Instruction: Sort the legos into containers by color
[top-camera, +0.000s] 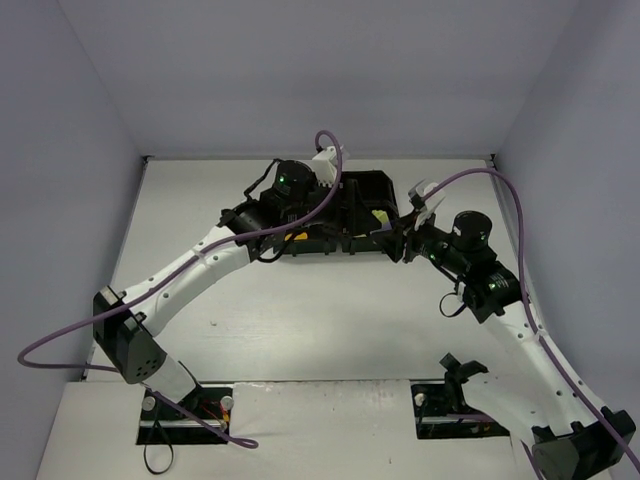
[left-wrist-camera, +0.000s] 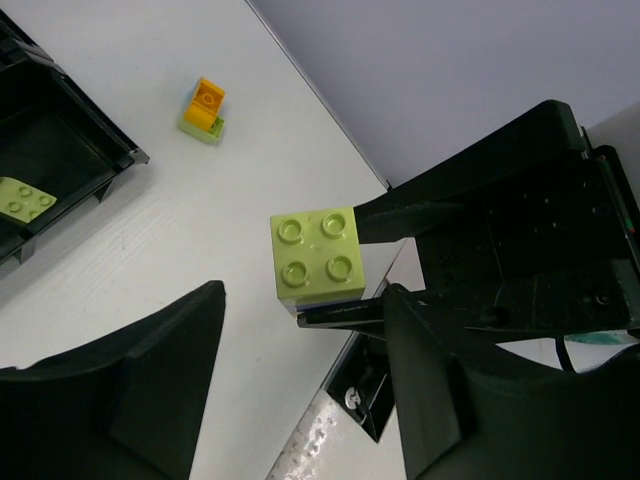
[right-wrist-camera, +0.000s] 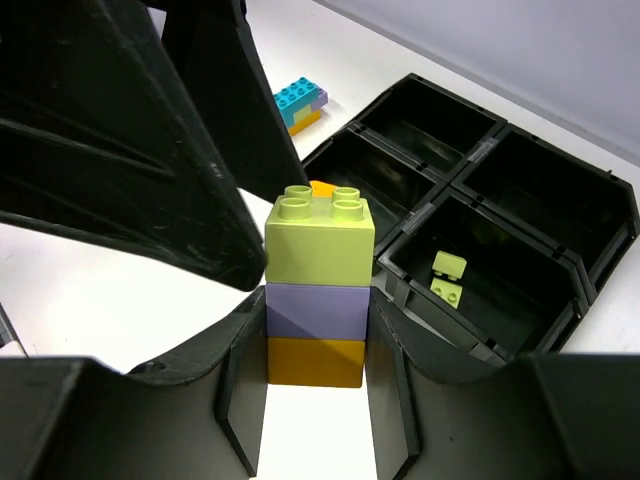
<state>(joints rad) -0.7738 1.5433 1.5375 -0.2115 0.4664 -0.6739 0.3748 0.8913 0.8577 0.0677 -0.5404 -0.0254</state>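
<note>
My right gripper (right-wrist-camera: 316, 400) is shut on a stack of three legos (right-wrist-camera: 318, 290): lime green on top, purple in the middle, orange below. It holds the stack beside the black tray (right-wrist-camera: 480, 160). In the left wrist view the stack's lime top (left-wrist-camera: 318, 255) shows between the right gripper's fingers (left-wrist-camera: 480, 240). My left gripper (left-wrist-camera: 300, 400) is open and empty, just short of the stack. Its fingers (right-wrist-camera: 150, 150) loom at upper left in the right wrist view. Two lime legos (right-wrist-camera: 448, 278) lie in one tray compartment. In the top view both grippers meet at the tray's right end (top-camera: 392, 235).
A cyan, purple and orange stack (right-wrist-camera: 300, 103) stands on the table beyond the tray. An orange lego on a lime one (left-wrist-camera: 204, 110) sits on the table between the tray and the right wall. The tray's other compartments (right-wrist-camera: 540, 190) look empty but for an orange lego in one. Purple cables loop over both arms.
</note>
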